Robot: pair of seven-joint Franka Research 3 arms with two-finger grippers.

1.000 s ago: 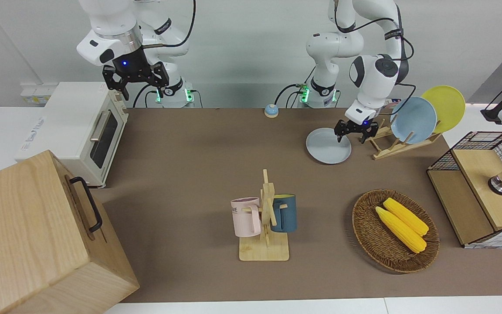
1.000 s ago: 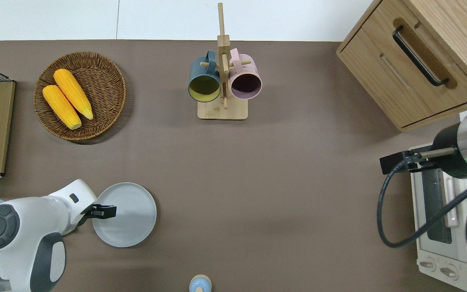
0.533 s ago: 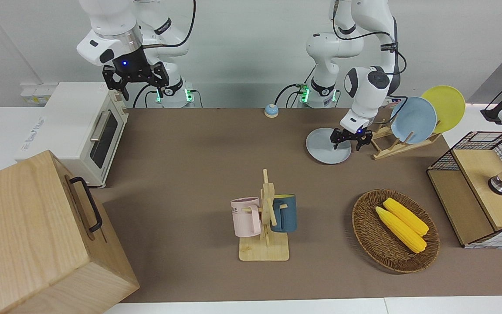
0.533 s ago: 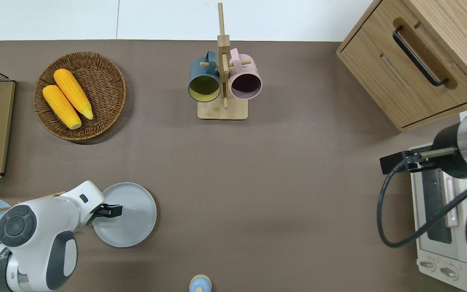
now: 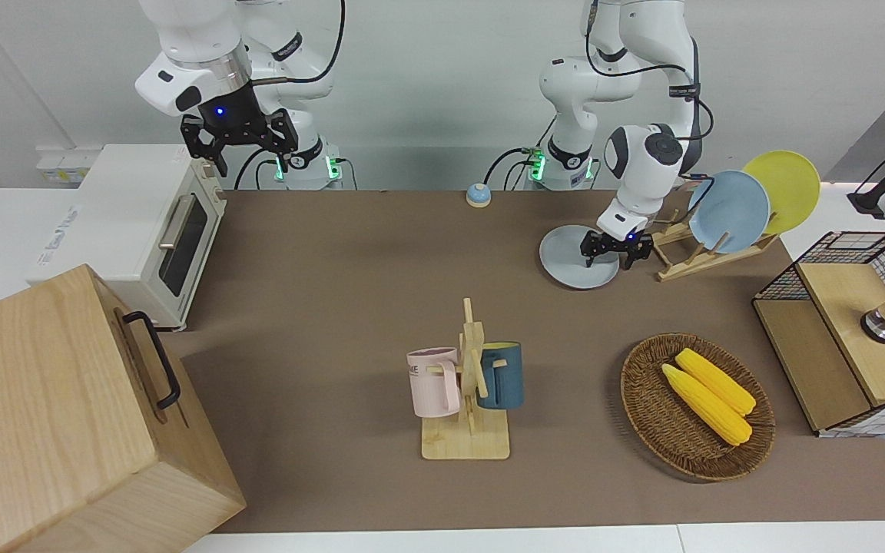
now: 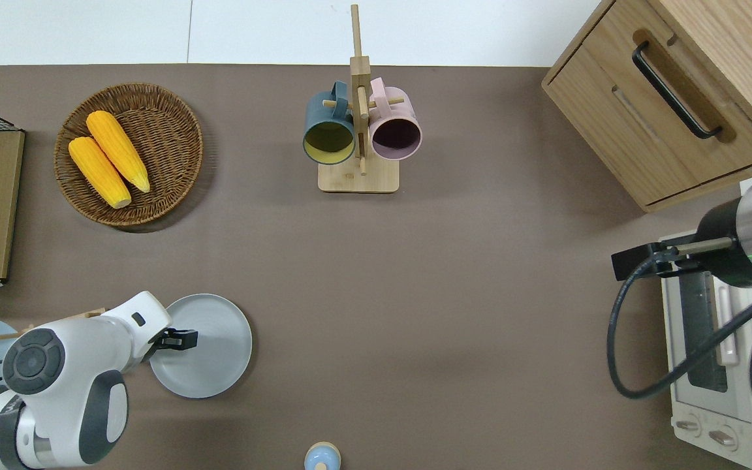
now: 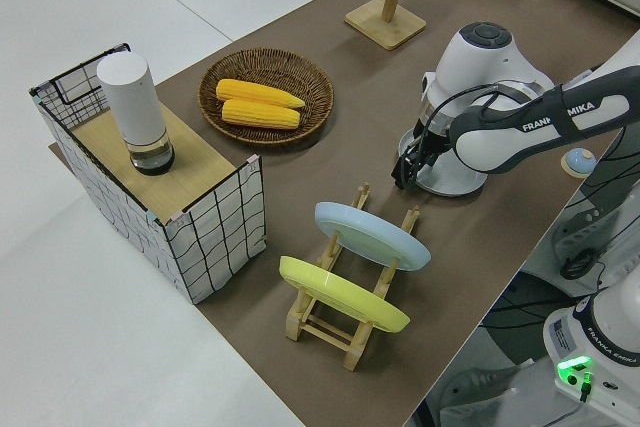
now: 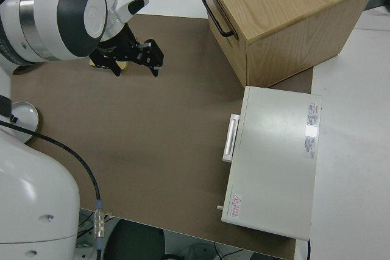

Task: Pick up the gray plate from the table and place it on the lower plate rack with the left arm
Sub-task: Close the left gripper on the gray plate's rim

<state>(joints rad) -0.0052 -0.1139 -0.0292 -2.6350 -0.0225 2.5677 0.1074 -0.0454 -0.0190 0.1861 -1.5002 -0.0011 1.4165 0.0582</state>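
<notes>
fingers (image 5: pixel 591 256) now lower astride gray plate (image 5: pixel 569 260) rim

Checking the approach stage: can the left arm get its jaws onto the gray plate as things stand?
Probably yes. The left gripper hangs open over the gray plate's rack-side rim, with nothing between them; the lower plate rack stands clear beside it.

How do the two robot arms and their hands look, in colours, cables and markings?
Both arms are white and rounded, with dark gray joint patches. The left arm carries a black cable and the black lettering FRANKA EMIKA. Each ends in a black two-finger hand, left hand and right hand, with a small blue light.
</notes>
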